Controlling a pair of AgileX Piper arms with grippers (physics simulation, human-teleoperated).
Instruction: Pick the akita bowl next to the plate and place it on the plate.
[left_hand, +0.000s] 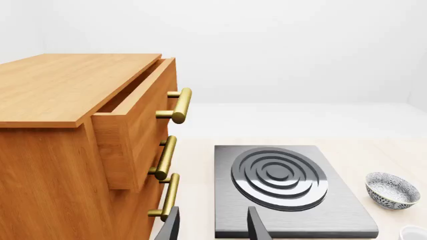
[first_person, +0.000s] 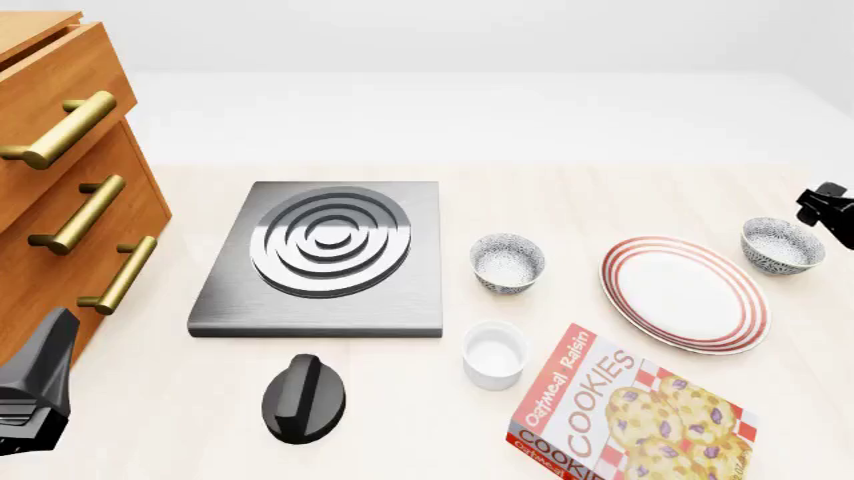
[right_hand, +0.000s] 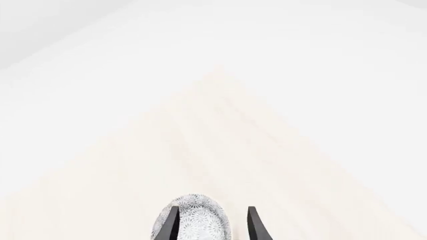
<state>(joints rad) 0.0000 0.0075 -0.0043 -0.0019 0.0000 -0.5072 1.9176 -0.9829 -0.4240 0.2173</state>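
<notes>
The right hand (right_hand: 210, 224), open, hovers astride the akita bowl (first_person: 782, 245) at the plate's (first_person: 685, 294) two o'clock; next, lower and grip its rim

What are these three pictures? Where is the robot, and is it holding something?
It is a pretend robot in a computer world, with two arms that end in pinchers. The wide picture looks down on the table from behind the arms. The other two come from small cameras riding on each arm.

On the table sit a grey stove plate, a black knob, a white cup, a cookie box, a red-ringed plate and two speckled bowls. A wooden drawer chest stands at the left.

The right pincher hangs open over the bowl beside the plate. The left pincher is open too. Neither holds anything.
</notes>
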